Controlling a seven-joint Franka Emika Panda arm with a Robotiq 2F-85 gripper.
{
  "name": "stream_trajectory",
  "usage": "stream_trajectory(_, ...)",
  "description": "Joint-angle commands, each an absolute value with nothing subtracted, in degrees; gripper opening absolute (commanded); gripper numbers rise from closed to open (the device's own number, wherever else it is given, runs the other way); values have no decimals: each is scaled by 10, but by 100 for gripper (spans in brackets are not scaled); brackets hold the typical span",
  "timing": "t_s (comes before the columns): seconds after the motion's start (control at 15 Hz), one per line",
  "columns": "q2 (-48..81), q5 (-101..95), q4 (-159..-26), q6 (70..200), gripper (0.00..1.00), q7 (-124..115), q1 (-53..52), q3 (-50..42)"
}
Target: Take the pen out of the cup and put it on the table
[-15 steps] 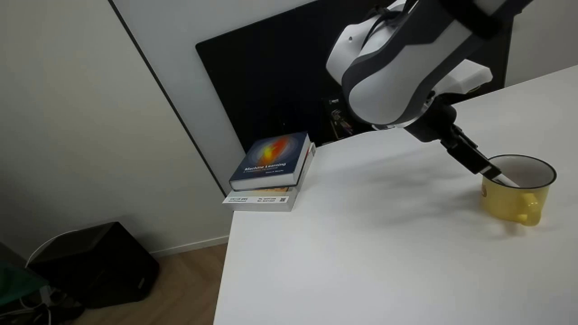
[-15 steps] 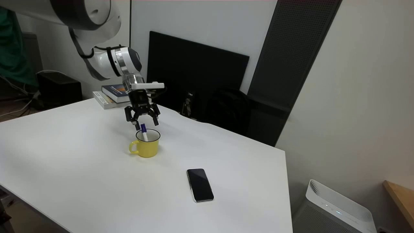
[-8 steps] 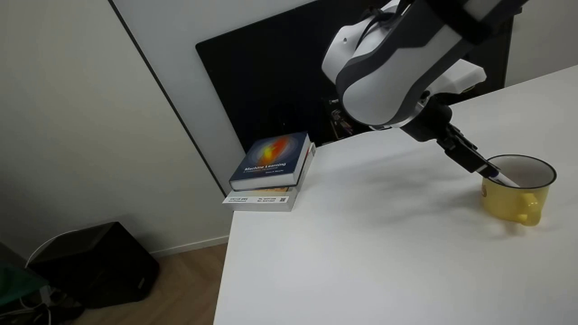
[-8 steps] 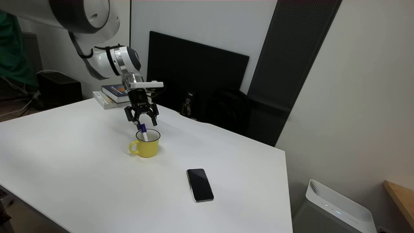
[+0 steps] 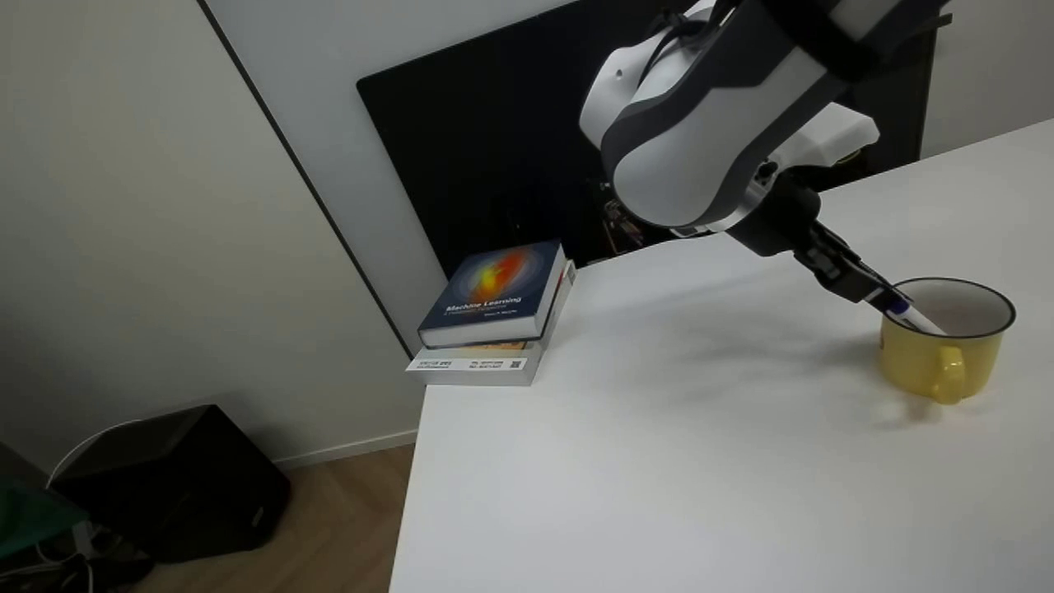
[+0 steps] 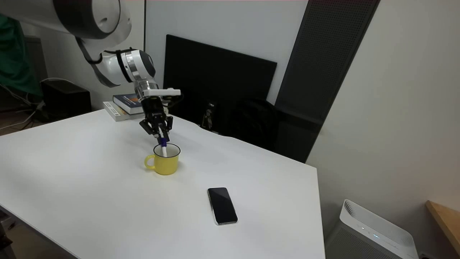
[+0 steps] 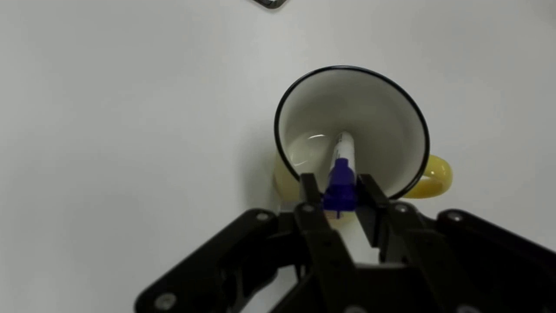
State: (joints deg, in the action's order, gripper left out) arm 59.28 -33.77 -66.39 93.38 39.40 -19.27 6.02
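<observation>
A pen with a white body and a blue-purple cap leans inside the yellow cup, cap end up at the dark rim. The cup stands upright on the white table, and its pale inner wall shows in the wrist view. My gripper has one finger on each side of the cap, with both appearing to touch it. In both exterior views the gripper reaches down to the cup's rim, closed around the pen's top. The pen's lower end is still within the cup.
A black phone lies on the table; its corner peeks in at the top of the wrist view. Stacked books sit at the table's back edge. Behind the table is a large dark monitor.
The gripper's fingers have come together on the pen's cap. Pen and cup have shifted slightly, and the cup's handle has turned a little. The arm has moved only slightly.
</observation>
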Motion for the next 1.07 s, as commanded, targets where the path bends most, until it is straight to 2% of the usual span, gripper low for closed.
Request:
stream_trajectory(0.0,615,-337,-623,909,1,386,-201,51)
stream_trajectory(0.2,613,-333,-611,897,5,388,-199,50)
stream_trajectory(1.0,547,-290,-574,839,5,401,-167,60)
